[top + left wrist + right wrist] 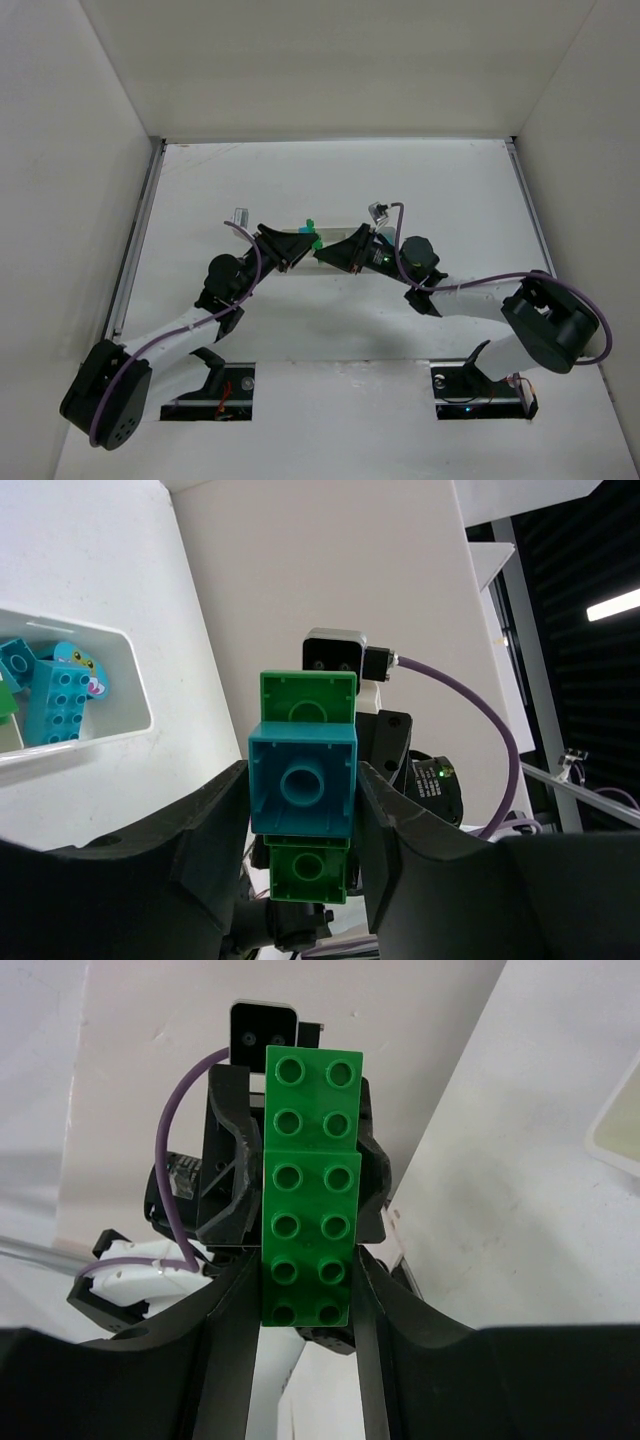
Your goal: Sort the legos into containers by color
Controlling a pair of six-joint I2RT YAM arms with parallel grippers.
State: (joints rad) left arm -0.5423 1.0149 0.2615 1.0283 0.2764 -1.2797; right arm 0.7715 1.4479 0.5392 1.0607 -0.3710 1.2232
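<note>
left claw (302,802) is clenching the blue brick (302,780), right claw (305,1295) is grasping the green bricks (308,1190) — joined stack hanging mid-table, likely for pulling colours apart — tray (140,690) nearby.

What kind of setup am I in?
Probably a lab test cell: plain white walls box in a white table, and the left arm and right arm are bolted at its near edge.

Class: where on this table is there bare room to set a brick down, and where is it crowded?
Bare: the table strip between back wall and arms, and that between arms and bases. Crowded: the centre, where the left end effector and right end effector meet at the brick stack.
</note>
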